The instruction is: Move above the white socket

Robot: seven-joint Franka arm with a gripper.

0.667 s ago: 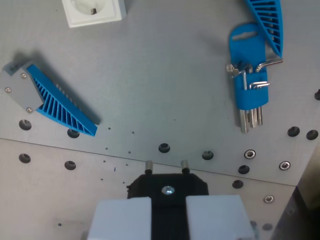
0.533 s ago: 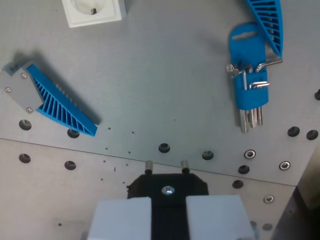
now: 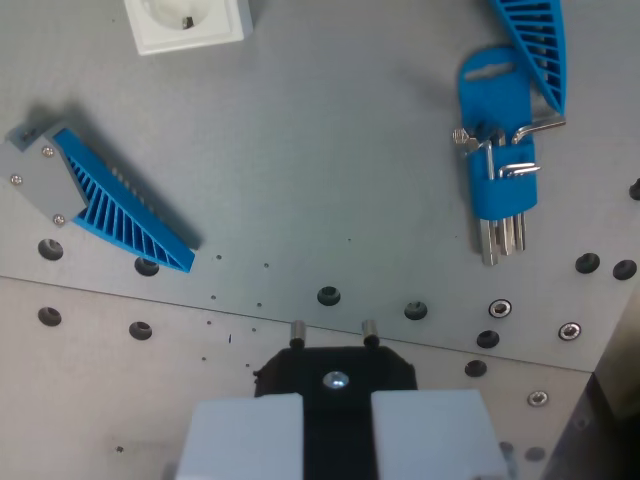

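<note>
The white socket [image 3: 190,22] lies at the top left of the wrist view, its upper part cut off by the frame edge. My gripper [image 3: 337,415] sits at the bottom centre. Its two white fingers [image 3: 245,430] are shut on a black plug [image 3: 300,372], whose two metal pins [image 3: 297,330] point toward the top of the view. The plug is far from the socket, well below it and to the wrist view's right, over the seam between two grey metal plates [image 3: 300,150].
A blue ribbed wedge on a grey block [image 3: 115,205] lies at the left. A blue holder of hex keys [image 3: 498,170] lies at the right, with another blue ribbed part [image 3: 535,40] above it. Several bolt holes [image 3: 328,296] dot the plates. A dark edge [image 3: 615,400] runs along the bottom right.
</note>
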